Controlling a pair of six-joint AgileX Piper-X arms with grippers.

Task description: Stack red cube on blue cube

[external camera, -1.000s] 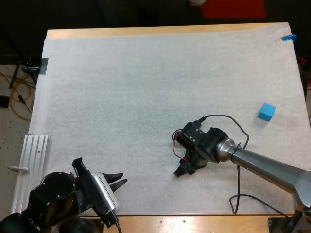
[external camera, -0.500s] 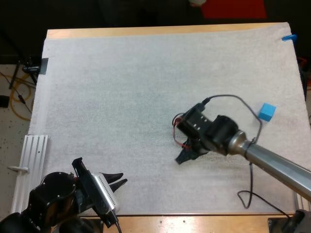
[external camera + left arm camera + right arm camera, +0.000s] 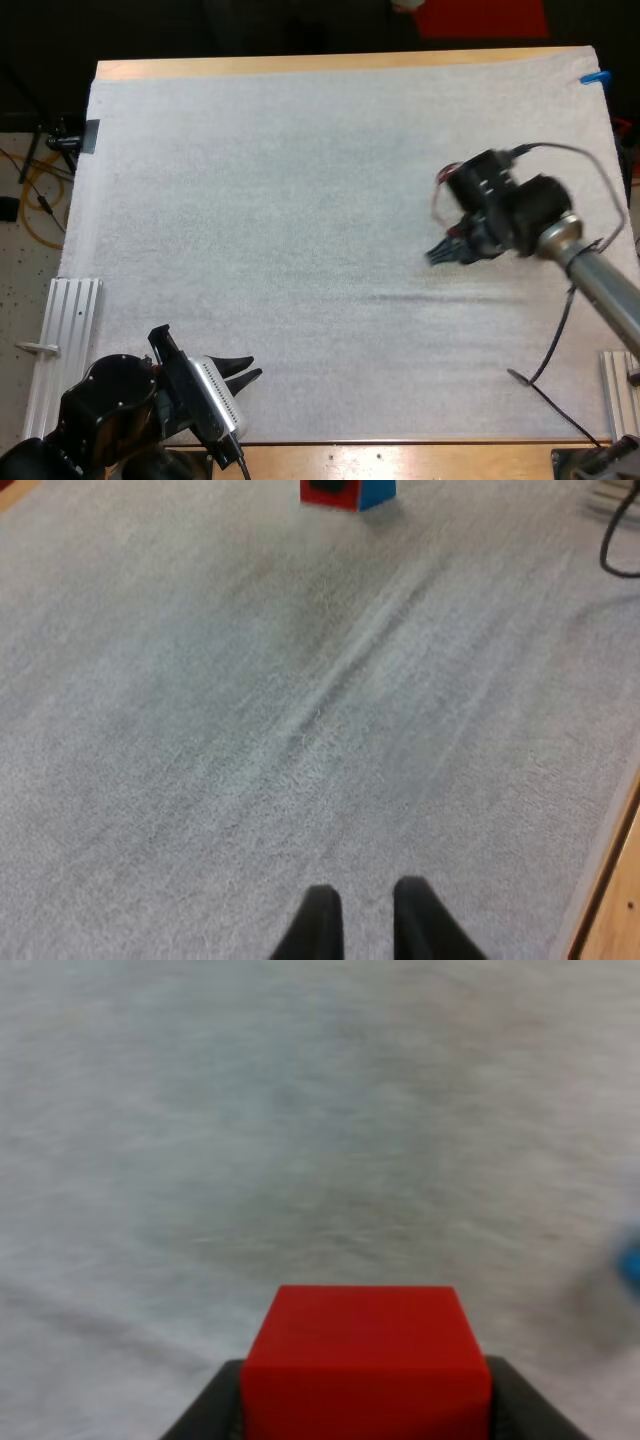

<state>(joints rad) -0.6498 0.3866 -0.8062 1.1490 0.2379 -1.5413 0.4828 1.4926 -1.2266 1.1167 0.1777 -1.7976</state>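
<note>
Red cube [image 3: 365,1360] sits pinched between the right gripper's [image 3: 445,252] fingers for carrying, in the air some way left of the blue cube [image 3: 378,490]. Left gripper [image 3: 365,890], slightly spread, waits well apart from the blue cube, leaving room.

one red cube [image 3: 365,1360]. one blue cube [image 3: 378,492]. two grippers: left gripper [image 3: 248,370], right gripper [image 3: 443,254]. one mat [image 3: 280,200]. one table [image 3: 300,65].
</note>
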